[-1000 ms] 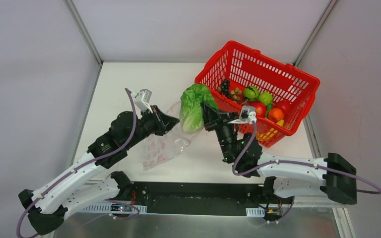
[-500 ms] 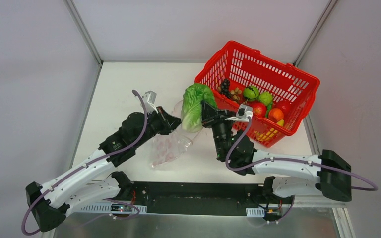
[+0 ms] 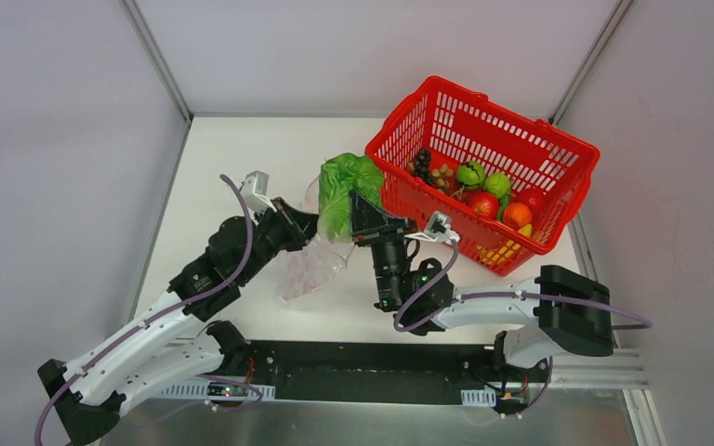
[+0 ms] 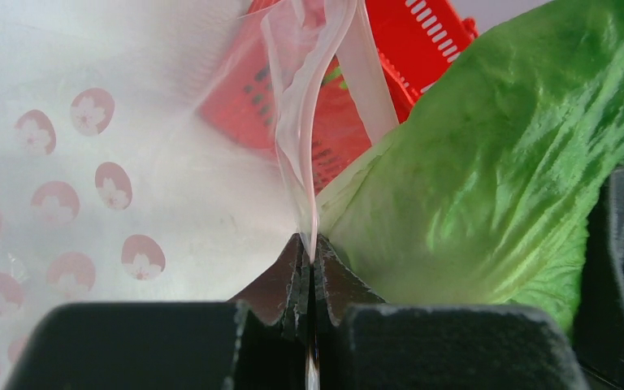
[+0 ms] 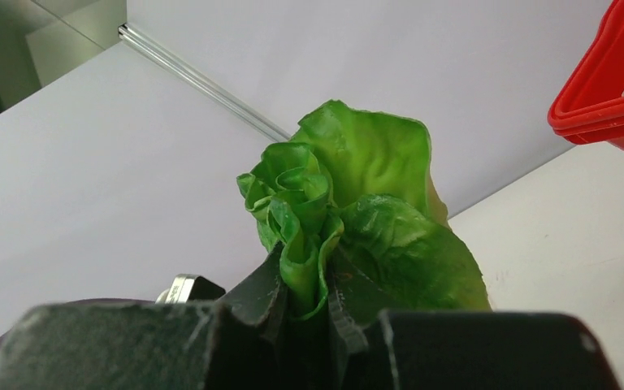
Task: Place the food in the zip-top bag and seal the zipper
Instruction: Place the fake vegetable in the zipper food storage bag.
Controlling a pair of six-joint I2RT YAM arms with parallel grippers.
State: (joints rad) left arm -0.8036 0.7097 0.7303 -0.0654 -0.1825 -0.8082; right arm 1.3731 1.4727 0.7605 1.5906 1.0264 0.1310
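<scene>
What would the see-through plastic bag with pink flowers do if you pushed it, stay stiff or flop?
Probably flop: the clear flower-printed plastic bag curls and folds at its rim above the left fingers pinching it. It looks thin and light, since the red mesh basket shows through it. Its glossy skin may be slippery.

White table (image 3: 232, 158), flat, enclosed by pale walls. Red mesh basket (image 3: 502, 130) stands on its far right corner. Clear zip-top bag (image 3: 307, 274) with pink print hangs near centre-left from the left gripper, held up above the table.
</scene>
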